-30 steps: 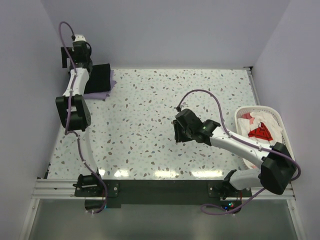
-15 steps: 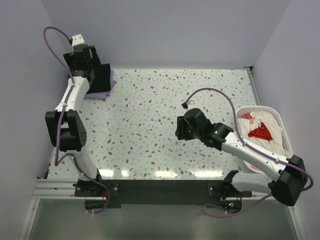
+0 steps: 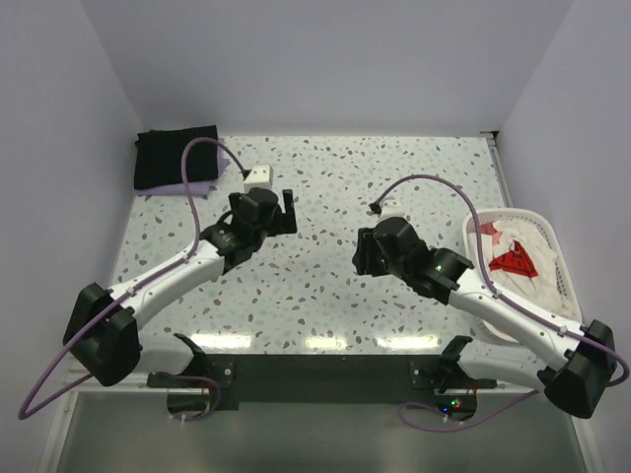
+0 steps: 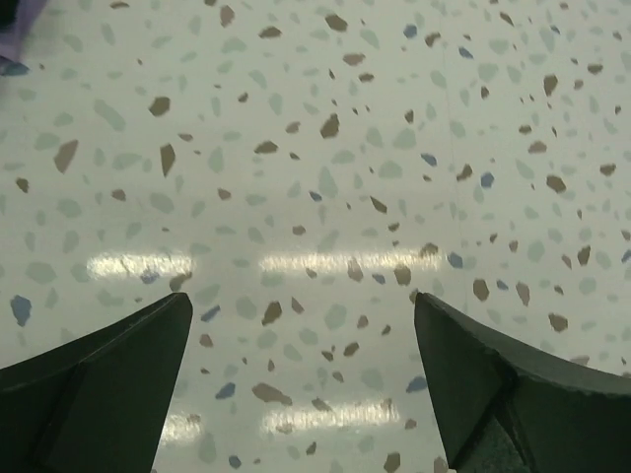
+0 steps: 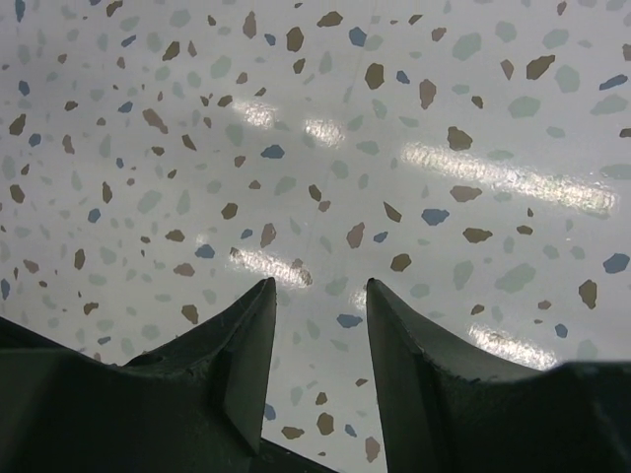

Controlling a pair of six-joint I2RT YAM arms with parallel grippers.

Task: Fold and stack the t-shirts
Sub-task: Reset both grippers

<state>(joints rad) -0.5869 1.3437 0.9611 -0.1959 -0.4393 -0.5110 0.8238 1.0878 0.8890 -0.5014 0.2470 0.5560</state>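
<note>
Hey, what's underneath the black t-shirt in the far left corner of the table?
A pale lavender t-shirt lies under the black t-shirt. Only strips along its near and right edges peek out. The rest is covered, so its fold cannot be seen.

White basket (image 3: 532, 213) on my right, at right edge of speckled table (image 3: 335, 177); white and red garments (image 3: 513, 261) heaped inside.

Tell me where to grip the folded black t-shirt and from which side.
Probably the right edge of the black t-shirt, coming down from above. It lies flat and folded in the table's far-left corner, on top of the lavender t-shirt, so only that side and the near one look open.
</note>
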